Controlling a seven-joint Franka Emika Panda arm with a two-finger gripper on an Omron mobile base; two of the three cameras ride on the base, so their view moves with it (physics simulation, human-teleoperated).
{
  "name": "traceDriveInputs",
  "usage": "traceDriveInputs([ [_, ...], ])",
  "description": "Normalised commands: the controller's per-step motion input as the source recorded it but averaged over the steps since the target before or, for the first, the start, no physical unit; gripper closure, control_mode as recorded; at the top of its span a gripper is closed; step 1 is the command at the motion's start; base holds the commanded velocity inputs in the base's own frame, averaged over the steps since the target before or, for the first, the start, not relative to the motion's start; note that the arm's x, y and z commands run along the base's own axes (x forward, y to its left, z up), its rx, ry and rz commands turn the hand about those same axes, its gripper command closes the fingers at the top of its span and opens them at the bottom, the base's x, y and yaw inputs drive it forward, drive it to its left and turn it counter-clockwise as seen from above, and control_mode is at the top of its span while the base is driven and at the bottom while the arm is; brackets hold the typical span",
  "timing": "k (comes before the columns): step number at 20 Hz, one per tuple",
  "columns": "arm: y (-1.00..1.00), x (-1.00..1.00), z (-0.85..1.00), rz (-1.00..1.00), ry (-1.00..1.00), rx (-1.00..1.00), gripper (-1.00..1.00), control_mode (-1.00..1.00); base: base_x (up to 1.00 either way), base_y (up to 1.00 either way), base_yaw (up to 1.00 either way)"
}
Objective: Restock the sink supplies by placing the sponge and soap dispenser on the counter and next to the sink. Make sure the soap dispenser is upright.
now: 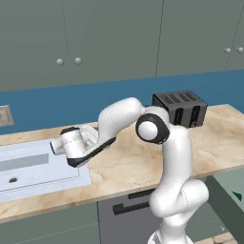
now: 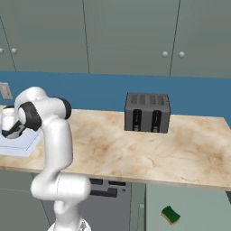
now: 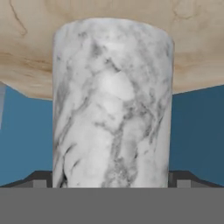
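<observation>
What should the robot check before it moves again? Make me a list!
1. Fingers on either side of the soap dispenser: ok, spread wide, one at each side.
2. Fingers really squeezing it: cannot tell.
3. Dispenser standing on the counter: ok, one end meets the marble top.
4. Dispenser the right way up: cannot tell, the pump end is hidden.
5. Spot is next to the sink: ok, the arm ends right at the sink's edge.
6. Sponge on the counter: not ok, it lies in the open drawer.
</observation>
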Motion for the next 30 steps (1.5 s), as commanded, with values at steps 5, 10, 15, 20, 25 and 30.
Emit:
traceDriveInputs([
  [5, 0.21, 0.00, -0.58, -0.05, -0.03, 0.00, 1.00, -1.00, 0.00, 0.00, 0.00],
  [10, 0.03, 0.02, -0.33, -0.05, -0.08, 0.00, 1.00, -1.00, 0.00, 0.00, 0.00],
  [15, 0.14, 0.11, -0.19, -0.06, -0.10, -0.01, 1.00, -1.00, 0.00, 0.00, 0.00],
  [20, 0.12, 0.08, -0.36, -0.01, -0.05, 0.00, 1.00, -1.00, 0.00, 0.00, 0.00],
  [25, 0.00, 0.00, -0.52, 0.01, -0.16, 0.06, 1.00, -1.00, 0.00, 0.00, 0.00],
  [30, 0.00, 0.00, -0.57, 0.03, -0.14, 0.09, 1.00, -1.00, 0.00, 0.00, 0.00],
])
